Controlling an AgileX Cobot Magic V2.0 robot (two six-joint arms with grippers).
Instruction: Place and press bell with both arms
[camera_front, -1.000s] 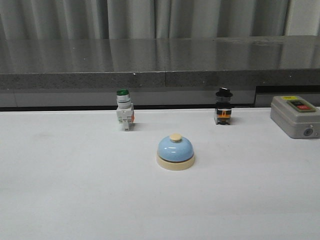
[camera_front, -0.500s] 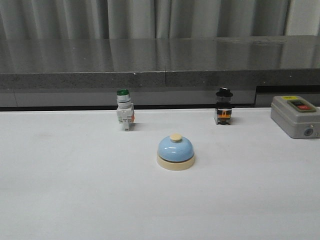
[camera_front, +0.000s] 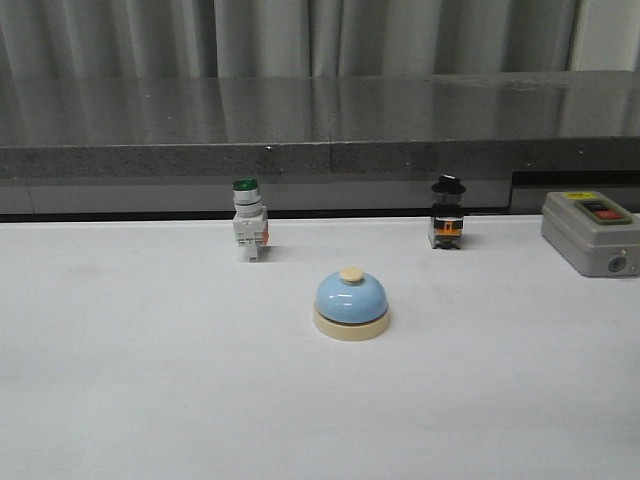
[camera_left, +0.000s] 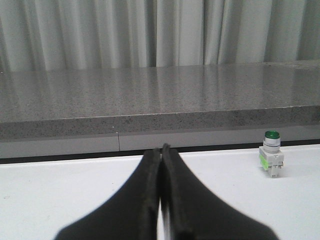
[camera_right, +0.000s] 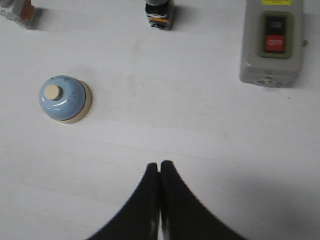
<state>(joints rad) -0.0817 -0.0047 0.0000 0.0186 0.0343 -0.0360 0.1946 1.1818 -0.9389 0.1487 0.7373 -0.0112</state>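
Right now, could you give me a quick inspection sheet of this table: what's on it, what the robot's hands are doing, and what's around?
Surface: white table, bare around the items.
Job's things: blue bell with cream button, upright near the middle, untouched.
Clutter: green-capped switch and black-capped switch along the back edge; grey box with a red button at the far right.
Grippers: left gripper has its fingers pressed together, holding nothing; right gripper likewise, hanging above the table apart from the bell.
Cables: nothing seen.
Surroundings: grey stone ledge behind the table, grey curtain beyond.
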